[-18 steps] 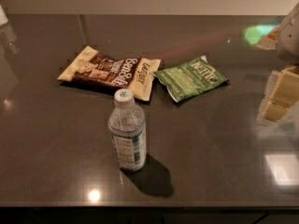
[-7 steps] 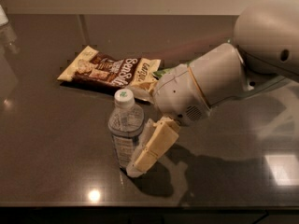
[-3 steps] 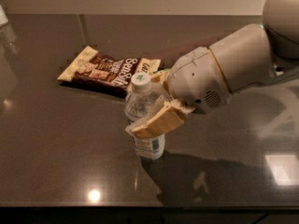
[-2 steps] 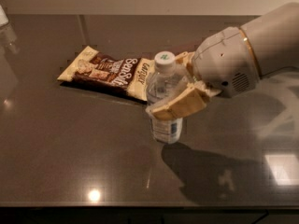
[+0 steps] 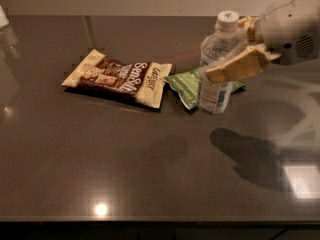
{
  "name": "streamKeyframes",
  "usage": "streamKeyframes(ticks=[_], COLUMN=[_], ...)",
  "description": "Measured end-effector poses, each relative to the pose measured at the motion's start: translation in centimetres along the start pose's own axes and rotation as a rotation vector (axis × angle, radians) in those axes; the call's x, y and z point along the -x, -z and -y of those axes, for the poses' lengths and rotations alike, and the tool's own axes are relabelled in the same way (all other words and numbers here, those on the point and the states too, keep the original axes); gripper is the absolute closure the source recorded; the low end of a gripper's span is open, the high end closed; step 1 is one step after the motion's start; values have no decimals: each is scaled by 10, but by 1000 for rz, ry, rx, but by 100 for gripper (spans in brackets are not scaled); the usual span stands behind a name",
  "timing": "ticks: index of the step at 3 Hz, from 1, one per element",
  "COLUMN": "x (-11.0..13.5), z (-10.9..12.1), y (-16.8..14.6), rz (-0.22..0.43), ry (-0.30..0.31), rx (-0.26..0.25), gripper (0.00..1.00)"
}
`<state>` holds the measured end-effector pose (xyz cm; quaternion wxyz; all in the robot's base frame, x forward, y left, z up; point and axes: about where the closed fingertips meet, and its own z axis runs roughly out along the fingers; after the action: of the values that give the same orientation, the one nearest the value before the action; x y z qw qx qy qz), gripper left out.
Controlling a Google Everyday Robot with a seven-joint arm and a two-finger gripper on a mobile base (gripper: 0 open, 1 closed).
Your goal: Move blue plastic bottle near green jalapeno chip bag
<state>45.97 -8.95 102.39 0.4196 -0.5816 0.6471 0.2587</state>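
Observation:
The blue plastic bottle, clear with a white cap and a blue-and-white label, is upright and held just above or at the front of the green jalapeno chip bag. My gripper comes in from the right and is shut on the bottle's upper body, with one tan finger across its front. The bottle hides the middle of the green bag, which lies flat on the dark table.
A larger brown-and-cream snack bag lies flat just left of the green bag, touching its edge. A pale object sits at the far left edge. The table's front edge runs along the bottom.
My gripper closed on the bottle at the table's front middle, lifted it, and carried it back and to the right, over to the green bag.

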Motion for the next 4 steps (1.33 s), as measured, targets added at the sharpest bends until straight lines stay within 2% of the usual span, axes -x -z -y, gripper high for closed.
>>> streamKeyframes(ticks=[1,2,3,4], x=[-24,-56,-82,-99], z=[39,69,92,103], y=[21,36,39,32], rz=[-6,-16,-11,7], ry=[-52,-123,-176,-202], rx=[-64,-108,-125,-120], gripper=[100,100,100,100])
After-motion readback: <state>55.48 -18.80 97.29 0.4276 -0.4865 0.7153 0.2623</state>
